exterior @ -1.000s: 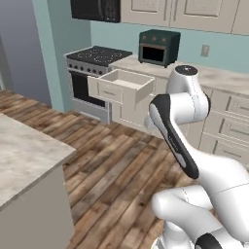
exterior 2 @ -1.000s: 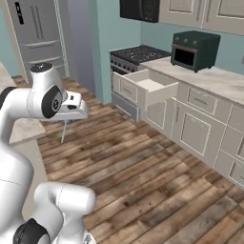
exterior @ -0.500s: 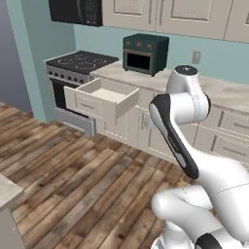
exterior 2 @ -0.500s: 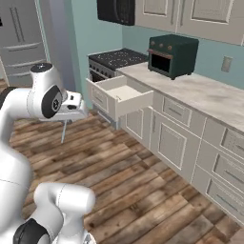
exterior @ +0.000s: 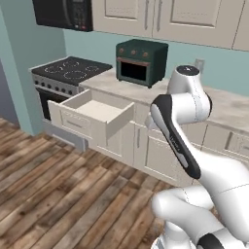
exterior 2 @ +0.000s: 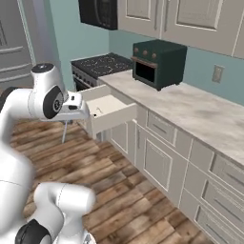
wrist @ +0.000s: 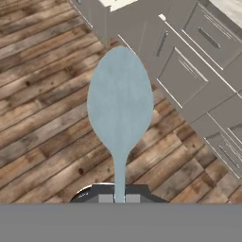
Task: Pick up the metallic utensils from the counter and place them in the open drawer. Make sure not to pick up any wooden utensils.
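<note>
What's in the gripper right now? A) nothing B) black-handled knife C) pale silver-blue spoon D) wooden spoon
C: the hand view shows the pale silver-blue spoon with its thin handle running down into the gripper, bowl out over the wood floor; in the right base view it hangs beside the open drawer.

drawer (exterior: 95,113) left of arm | toaster oven (exterior: 141,62) on counter (exterior: 228,107) behind

Two cameras behind the white arm, left and right, both face the pulled-out cream drawer (exterior: 92,113) (exterior 2: 110,110). The hand camera looks steeply down, high above wooden floor (wrist: 42,118).
</note>
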You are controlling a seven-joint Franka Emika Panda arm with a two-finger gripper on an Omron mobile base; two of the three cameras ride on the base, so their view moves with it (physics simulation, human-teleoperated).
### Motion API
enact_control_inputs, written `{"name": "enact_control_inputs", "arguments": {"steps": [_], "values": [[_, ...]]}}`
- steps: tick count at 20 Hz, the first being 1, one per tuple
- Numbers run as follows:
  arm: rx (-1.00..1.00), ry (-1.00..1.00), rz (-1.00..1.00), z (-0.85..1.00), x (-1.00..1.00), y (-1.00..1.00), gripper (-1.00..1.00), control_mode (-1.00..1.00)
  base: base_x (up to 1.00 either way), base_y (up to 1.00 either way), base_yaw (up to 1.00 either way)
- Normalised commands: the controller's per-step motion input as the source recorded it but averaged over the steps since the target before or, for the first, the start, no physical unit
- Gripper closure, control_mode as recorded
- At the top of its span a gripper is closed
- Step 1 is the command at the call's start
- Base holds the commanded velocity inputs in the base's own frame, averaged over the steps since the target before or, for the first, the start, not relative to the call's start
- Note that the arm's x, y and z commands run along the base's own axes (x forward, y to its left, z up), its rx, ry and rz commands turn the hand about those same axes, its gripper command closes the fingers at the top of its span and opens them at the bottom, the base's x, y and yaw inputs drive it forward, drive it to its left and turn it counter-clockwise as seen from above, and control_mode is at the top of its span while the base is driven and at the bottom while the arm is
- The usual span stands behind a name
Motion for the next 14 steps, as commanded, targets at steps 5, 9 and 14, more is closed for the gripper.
{"name": "enact_control_inputs", "arguments": {"steps": [5,9,14], "values": [[0.00,0.00,0.00,0.00,0.00,0.00,1.00,1.00,1.00,0.59,0.05],[0.00,0.00,0.00,0.00,0.00,0.00,1.00,1.00,1.00,0.19,0.40],[0.00,0.00,0.00,0.00,0.00,0.00,1.00,1.00,0.58,-0.36,0.32]]}}
